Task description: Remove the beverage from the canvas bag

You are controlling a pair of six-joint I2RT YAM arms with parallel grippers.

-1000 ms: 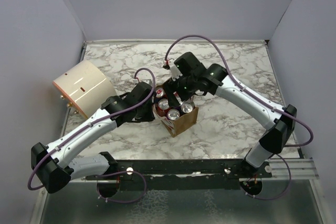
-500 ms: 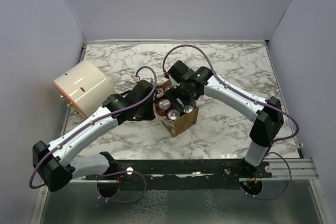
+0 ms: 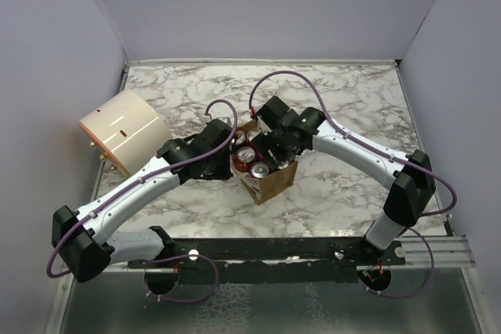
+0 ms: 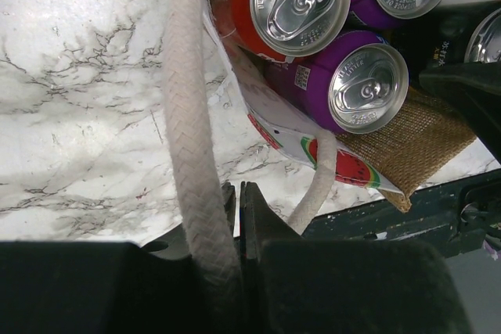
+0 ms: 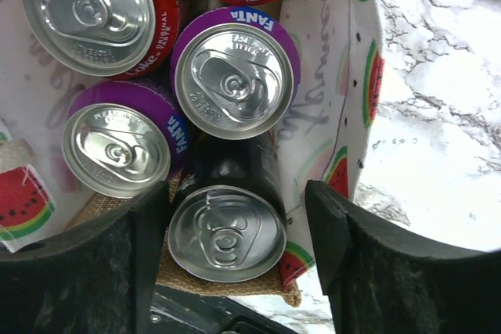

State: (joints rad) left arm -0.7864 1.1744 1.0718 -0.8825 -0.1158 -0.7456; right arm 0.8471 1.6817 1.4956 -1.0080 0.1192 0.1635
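The brown canvas bag [image 3: 268,177] stands upright mid-table, packed with several upright cans. My left gripper [image 3: 228,150] is at its left rim, shut on a white rope handle [image 4: 188,115]. The rope runs down over the left finger and comes out beside the right one. In the left wrist view a red can [image 4: 301,1] and a purple can [image 4: 364,87] show above the jaws [image 4: 237,193]. My right gripper [image 5: 236,209] is open over the bag and straddles a black can [image 5: 227,232]. A gap remains at its right finger [image 5: 333,217]. Purple Fanta cans [image 5: 235,76] and a red Coke can [image 5: 86,5] stand beyond the black one.
A large cream cylinder [image 3: 124,131] lies at the left, near the left arm's elbow. The bag's watermelon-print lining [image 5: 356,76] stands just inside the right finger. Purple cables loop above both wrists. The black rail [image 3: 266,248] runs along the near table edge.
My right gripper has come down from above the bag to over its near-right corner, around the black can, and its jaws have narrowed. The left gripper stays shut on the handle.
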